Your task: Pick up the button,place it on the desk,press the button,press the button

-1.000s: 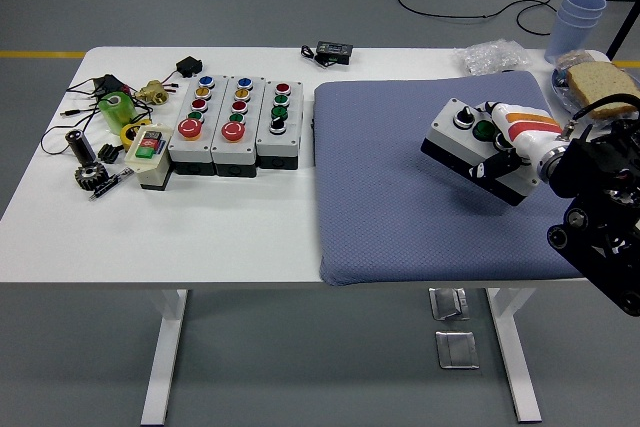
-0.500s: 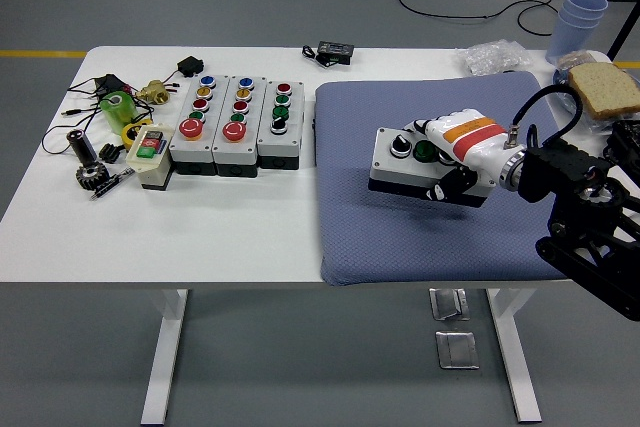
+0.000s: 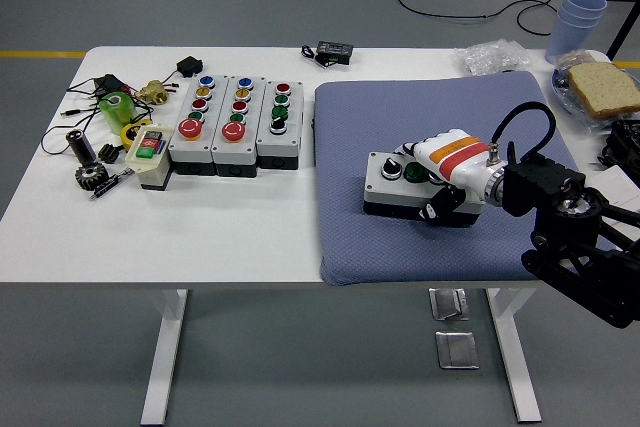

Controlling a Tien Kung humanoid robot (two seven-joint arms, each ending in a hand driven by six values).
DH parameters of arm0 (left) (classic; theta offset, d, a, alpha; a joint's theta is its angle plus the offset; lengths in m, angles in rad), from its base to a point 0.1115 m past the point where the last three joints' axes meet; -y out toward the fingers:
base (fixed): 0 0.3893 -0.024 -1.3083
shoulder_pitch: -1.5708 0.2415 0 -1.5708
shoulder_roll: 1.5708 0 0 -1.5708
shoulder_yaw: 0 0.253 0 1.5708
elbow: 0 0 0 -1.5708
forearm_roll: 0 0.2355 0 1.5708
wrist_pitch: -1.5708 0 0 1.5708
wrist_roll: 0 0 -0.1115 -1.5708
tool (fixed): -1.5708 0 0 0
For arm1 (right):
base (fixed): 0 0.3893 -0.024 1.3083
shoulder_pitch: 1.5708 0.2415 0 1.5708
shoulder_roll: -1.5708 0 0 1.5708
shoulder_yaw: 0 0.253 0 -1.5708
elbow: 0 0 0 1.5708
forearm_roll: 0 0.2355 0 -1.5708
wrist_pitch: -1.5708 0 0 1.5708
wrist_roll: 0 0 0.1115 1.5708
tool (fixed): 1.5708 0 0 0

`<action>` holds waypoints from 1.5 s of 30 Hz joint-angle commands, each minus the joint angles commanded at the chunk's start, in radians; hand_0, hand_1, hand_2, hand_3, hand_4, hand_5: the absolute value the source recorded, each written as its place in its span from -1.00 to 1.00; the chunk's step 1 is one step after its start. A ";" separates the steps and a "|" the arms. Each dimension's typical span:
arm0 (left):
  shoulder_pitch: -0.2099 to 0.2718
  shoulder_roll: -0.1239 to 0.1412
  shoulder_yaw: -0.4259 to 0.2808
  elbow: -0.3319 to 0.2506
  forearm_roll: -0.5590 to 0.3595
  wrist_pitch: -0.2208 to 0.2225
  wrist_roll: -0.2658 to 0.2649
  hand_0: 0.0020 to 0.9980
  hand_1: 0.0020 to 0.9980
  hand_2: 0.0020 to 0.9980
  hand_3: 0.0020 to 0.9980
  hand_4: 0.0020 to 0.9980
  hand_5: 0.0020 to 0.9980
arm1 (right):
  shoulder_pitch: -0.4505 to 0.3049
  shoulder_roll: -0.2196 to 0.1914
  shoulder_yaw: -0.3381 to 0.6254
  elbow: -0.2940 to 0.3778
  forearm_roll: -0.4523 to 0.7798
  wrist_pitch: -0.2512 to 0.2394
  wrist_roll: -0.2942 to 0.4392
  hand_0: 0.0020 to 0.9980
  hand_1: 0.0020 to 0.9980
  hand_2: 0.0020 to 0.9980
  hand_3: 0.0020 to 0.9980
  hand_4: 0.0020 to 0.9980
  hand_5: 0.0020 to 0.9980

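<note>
One button box [image 3: 398, 185] — lower and further left than before — sits on the mat [image 3: 370, 127], right hand [image 3: 450, 175] clamped on it.

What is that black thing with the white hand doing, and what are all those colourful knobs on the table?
That is a robot's arm. The camera sits high on the robot, looking down over a white table. Its right hand, white with orange stripes, grips a grey box with a black knob and a green button that sits on a blue-grey mat. On the left lie three grey boxes of coloured buttons, beside small tools and wires. No left hand shows.
</note>
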 joint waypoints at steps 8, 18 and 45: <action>0.000 0.000 -0.002 0.000 0.004 -0.001 0.001 0.29 0.25 0.23 0.13 -0.37 0.72 | -0.007 -0.002 0.008 -0.007 0.032 0.022 0.008 0.81 0.69 0.91 0.93 0.95 -0.16; 0.000 0.000 -0.005 0.000 0.007 -0.001 0.001 0.29 0.25 0.23 0.13 -0.38 0.72 | -0.018 -0.015 0.026 0.024 0.074 0.010 0.025 0.90 0.78 0.97 1.00 1.00 -0.12; 0.005 0.000 -0.005 0.000 0.021 -0.002 -0.001 0.29 0.25 0.23 0.14 -0.38 0.72 | -0.336 -0.154 0.334 0.356 0.224 -0.432 0.056 -0.67 -1.00 -0.58 0.25 0.49 -0.49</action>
